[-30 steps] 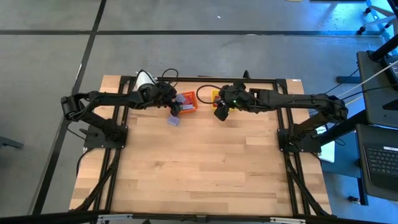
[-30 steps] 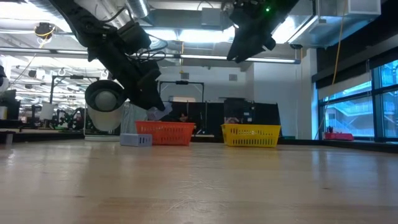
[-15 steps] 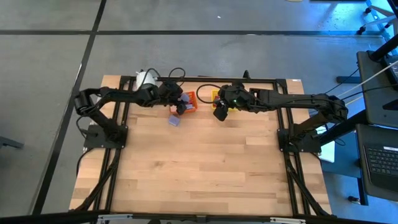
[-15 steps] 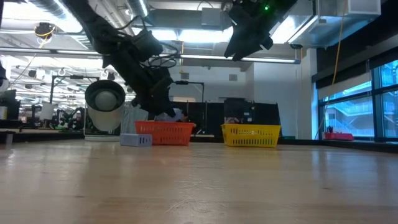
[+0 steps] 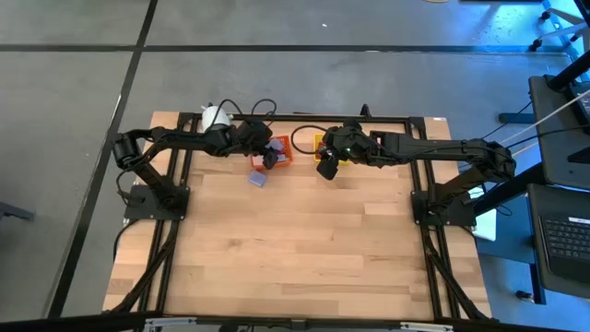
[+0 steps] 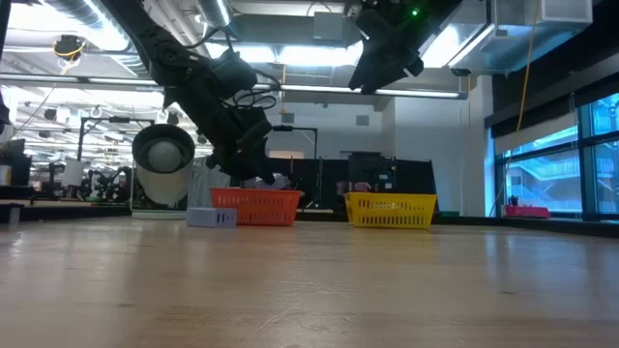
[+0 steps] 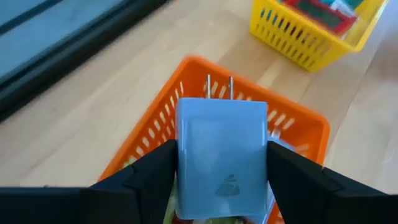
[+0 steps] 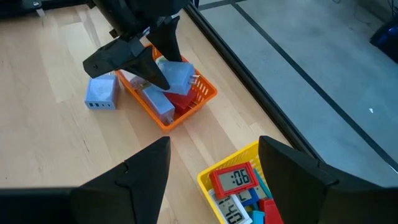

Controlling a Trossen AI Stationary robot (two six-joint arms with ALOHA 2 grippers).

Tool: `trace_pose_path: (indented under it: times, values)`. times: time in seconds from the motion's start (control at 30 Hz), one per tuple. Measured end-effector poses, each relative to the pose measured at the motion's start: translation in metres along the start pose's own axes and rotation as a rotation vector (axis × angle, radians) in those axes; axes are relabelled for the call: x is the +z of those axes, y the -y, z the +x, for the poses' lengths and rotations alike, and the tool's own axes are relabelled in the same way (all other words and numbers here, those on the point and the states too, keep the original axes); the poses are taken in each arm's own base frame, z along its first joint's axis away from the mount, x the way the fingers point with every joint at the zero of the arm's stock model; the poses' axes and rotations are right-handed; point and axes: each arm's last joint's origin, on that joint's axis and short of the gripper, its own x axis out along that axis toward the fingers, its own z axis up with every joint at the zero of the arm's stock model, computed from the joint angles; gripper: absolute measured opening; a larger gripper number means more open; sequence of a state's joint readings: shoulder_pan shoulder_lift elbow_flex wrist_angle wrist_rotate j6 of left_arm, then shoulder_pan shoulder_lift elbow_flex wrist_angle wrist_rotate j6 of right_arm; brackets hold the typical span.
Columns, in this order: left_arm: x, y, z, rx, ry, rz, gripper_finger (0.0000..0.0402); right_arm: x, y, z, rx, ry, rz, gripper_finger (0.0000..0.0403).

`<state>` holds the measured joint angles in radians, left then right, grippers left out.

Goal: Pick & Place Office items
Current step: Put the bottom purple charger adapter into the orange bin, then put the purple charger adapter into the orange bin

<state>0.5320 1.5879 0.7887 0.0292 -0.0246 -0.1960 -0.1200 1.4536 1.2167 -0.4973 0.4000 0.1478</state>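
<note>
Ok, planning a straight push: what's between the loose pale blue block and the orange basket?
Only bare table separates block and basket, shown in the right wrist view.

A robotics lab: ceiling strip lights [image 6: 319,89], a laptop [image 5: 564,238] at 3 o'clock, big windows [image 6: 542,169], bare concrete floor [image 5: 277,83].

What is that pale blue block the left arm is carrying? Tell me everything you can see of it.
It is a pale blue plug-in charger, a rounded boxy block of smooth plastic with two thin metal prongs sticking out of one end and a faint logo on its broad face. The left gripper clamps it between its two dark fingers, one on each side. It hangs in the air just over the orange basket, not yet resting in it. The right wrist view shows it tilted above the basket's contents.
</note>
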Motion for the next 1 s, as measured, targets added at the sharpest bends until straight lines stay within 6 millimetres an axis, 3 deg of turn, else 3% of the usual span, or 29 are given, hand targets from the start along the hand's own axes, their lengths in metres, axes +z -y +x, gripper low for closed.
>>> trace_pose_path:
  times: [0.17, 0.37, 0.67, 0.77, 1.0]
  values:
    - [-0.003, -0.001, 0.001, 0.02, -0.025, -0.003, 0.026, 0.0, 0.0, 0.0, 0.0, 0.001, 0.0, 0.0245]
    - [0.001, 0.002, -0.001, 0.029, 0.014, 0.003, 0.0264, 0.0, 0.0, 0.0, 0.0, 0.0, -0.002, 0.0245]
    - [0.044, 0.016, -0.027, 0.028, 0.024, 0.127, 0.0262, 0.0, 0.0, 0.0, 0.0, 0.001, -0.018, 0.0245]
    - [0.051, 0.023, -0.037, 0.033, -0.046, 0.195, 0.0262, 0.0, 0.0, 0.0, 0.0, 0.0, -0.024, 0.0245]
    - [0.044, 0.04, -0.067, 0.026, -0.41, 0.401, 0.0262, 0.0, 0.0, 0.0, -0.001, -0.004, -0.039, 0.0245]
